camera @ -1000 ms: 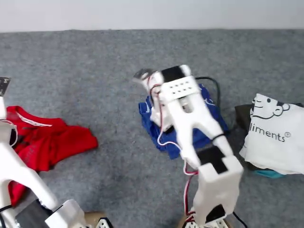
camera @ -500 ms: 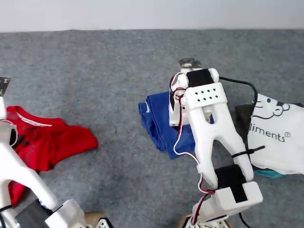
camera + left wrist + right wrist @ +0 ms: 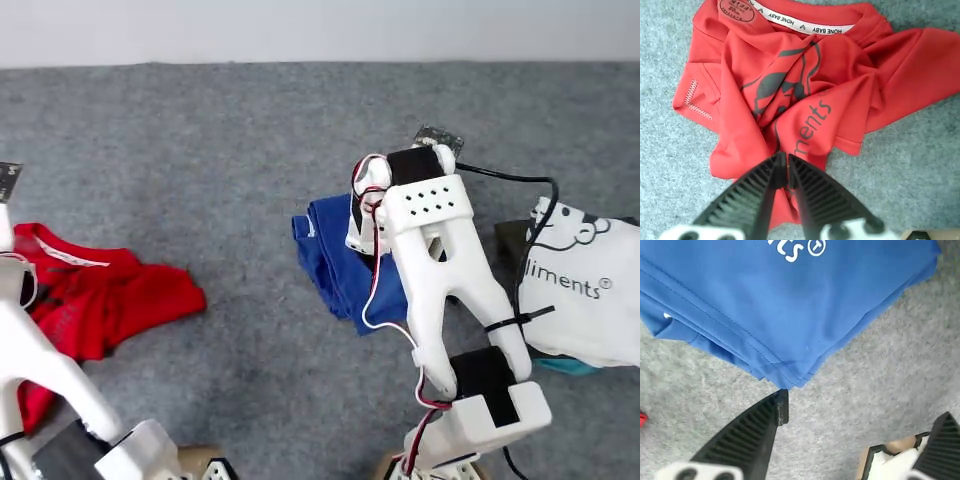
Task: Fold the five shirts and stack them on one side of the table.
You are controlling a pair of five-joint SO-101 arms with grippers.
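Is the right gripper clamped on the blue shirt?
No: the right gripper stands wide open beside the blue shirt, only grey table between its jaws.

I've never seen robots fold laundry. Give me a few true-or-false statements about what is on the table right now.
1. The blue shirt lies folded on the grey table. True.
2. The right fingers are clamped on the blue shirt. False: they stand open, just off its corner.
3. The red shirt is neatly folded. False: it lies crumpled.
4. A white shirt tops a pile of other shirts. True.
5. The left fingers are shut at the edge of the red shirt. True.
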